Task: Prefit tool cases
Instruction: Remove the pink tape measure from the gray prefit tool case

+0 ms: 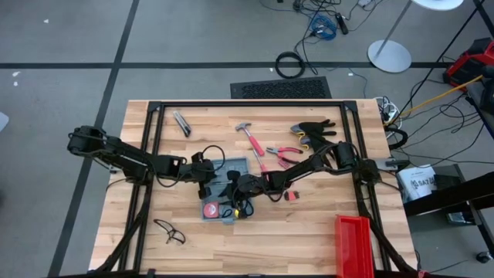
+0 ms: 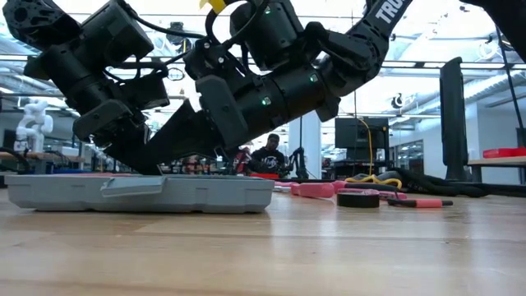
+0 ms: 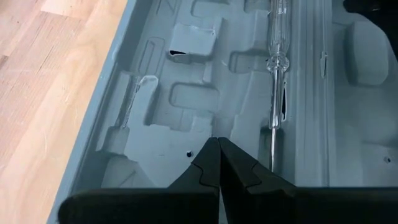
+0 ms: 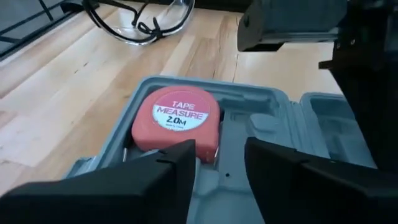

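Note:
The open blue-grey tool case (image 1: 234, 165) lies flat on the wooden table, its grey moulded tray (image 3: 186, 93) facing up. A red tape measure (image 4: 177, 118) sits in a recess at the tray's near end. A clear-handled screwdriver (image 3: 277, 56) lies in another groove. My right gripper (image 4: 221, 165) is open and hangs low over the tray. Its fingers stand just short of the tape measure with nothing between them. My left gripper (image 3: 217, 146) is shut, its tips down in the tray's far half. My left gripper's shut fingertips (image 3: 211, 152) come down at a slant from the table's left onto the floor of the moulded tray (image 3: 205, 127), between its recesses. The case stays flat on the table. Whether the tips press or only hover close, I cannot tell.
A hammer (image 1: 251, 139), red pliers (image 1: 282, 153), black gloves (image 1: 315, 130) and a utility knife (image 1: 182, 123) lie at the far side. Safety glasses (image 1: 170, 232) lie near left. A red bin (image 1: 353, 245) stands near right. A black tape roll (image 2: 358, 198) is right of the case.

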`<state>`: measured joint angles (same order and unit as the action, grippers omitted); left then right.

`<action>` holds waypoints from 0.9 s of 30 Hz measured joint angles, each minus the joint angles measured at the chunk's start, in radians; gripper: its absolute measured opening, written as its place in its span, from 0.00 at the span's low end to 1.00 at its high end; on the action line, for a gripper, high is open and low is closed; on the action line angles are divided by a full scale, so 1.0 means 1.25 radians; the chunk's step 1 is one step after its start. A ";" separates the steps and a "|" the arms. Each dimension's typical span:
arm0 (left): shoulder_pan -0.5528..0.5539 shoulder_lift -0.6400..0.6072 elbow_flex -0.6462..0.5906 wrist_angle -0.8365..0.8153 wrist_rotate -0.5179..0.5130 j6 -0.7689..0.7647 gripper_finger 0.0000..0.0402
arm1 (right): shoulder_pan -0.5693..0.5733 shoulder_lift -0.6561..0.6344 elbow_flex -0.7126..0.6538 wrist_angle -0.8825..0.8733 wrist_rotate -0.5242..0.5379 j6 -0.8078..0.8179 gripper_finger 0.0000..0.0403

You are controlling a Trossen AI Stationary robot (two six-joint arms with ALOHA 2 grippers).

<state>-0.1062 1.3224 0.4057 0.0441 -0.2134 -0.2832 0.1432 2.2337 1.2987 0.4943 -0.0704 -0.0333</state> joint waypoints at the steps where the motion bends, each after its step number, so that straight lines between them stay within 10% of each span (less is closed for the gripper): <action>1: 0.000 0.000 0.000 0.000 0.000 0.000 0.00 | 0.000 0.000 0.000 -0.008 0.000 -0.005 0.31; 17: 0.000 0.000 0.000 0.000 -0.001 -0.037 0.00 | -0.001 -0.070 0.005 -0.201 -0.093 0.009 0.28; 27: 0.000 0.000 0.000 0.001 -0.026 -0.042 0.00 | 0.023 -0.045 0.236 -0.583 -0.097 -0.013 0.28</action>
<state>-0.1062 1.3228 0.4053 0.0453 -0.2459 -0.3355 0.1722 2.1777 1.5941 -0.2339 -0.1915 -0.0492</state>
